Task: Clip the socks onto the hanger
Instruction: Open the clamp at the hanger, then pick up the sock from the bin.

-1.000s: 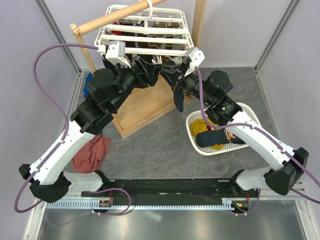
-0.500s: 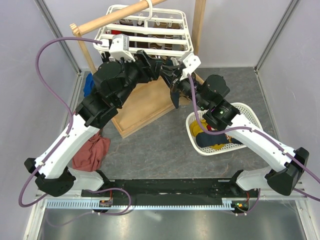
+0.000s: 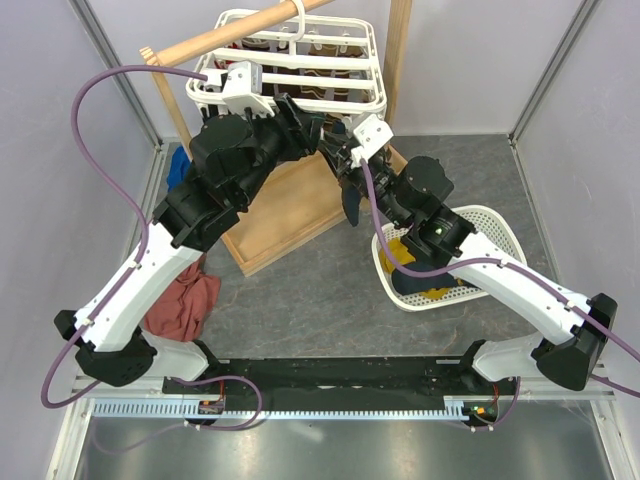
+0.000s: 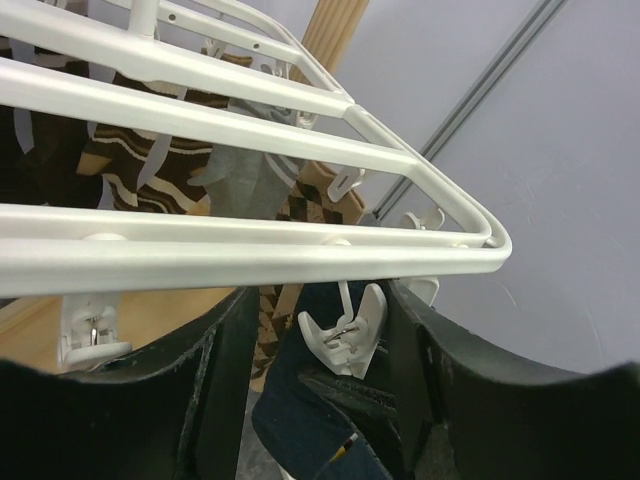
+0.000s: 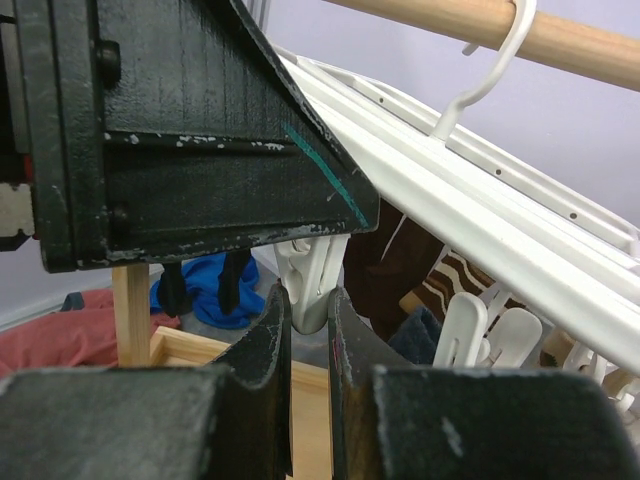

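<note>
The white hanger (image 3: 300,76) hangs by its hook from a wooden pole. My left gripper (image 3: 312,128) is open at its front rail (image 4: 250,255), one finger on each side of a white clip peg (image 4: 345,335), not pressing it. My right gripper (image 3: 345,160) is shut on the lower end of that peg. A navy sock (image 4: 310,410) hangs behind the right gripper's fingers. In the right wrist view my right gripper (image 5: 310,300) is shut with the peg's lower end (image 5: 312,265) at its tips. The mustard-yellow socks (image 3: 402,255) lie in the basket.
A white mesh basket (image 3: 500,225) at right also holds another navy sock (image 3: 445,275). Brown argyle socks (image 4: 130,170) and a grey one (image 4: 250,185) hang on the hanger. The pole stand's wooden base (image 3: 290,215) lies below. A red cloth (image 3: 185,305) and a blue cloth (image 3: 178,170) lie at left.
Both grippers are at the hanger's front rail. The left one moved up and right around the peg. The right one turned, its fingers staying at the peg.
</note>
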Robot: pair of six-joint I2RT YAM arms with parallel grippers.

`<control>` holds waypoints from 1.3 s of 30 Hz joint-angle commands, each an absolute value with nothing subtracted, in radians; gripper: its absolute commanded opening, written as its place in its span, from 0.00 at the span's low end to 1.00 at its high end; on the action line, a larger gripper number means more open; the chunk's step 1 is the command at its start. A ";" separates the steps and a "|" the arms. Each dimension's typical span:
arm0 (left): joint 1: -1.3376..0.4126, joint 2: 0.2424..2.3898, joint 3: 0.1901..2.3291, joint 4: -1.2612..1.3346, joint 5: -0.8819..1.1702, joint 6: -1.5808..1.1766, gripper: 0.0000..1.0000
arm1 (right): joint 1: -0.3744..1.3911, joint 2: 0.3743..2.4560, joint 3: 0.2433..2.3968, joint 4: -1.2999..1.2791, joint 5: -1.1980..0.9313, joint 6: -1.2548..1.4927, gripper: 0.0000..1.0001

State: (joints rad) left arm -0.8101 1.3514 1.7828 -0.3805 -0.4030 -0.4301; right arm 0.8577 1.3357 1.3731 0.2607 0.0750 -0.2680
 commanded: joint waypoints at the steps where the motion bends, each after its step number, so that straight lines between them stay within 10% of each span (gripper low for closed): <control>1: -0.818 1.368 1.839 -0.393 -0.456 -0.399 0.58 | 0.888 1.312 1.373 0.272 0.132 -0.333 0.00; 12: -0.821 1.379 1.853 -0.420 -0.454 -0.402 0.27 | 0.930 1.331 1.368 0.264 0.215 -0.400 0.02; 21: -0.821 1.378 1.835 -0.422 -0.466 -0.374 0.02 | 0.931 1.313 1.362 0.201 0.219 -0.305 0.36; 28: -0.821 1.404 1.832 -0.423 -0.472 -0.258 0.02 | 0.931 1.276 1.390 0.051 0.255 -0.177 0.68; 39: -0.821 1.428 1.812 -0.428 -0.472 -0.075 0.02 | 0.928 1.195 1.470 -0.435 0.432 0.044 0.89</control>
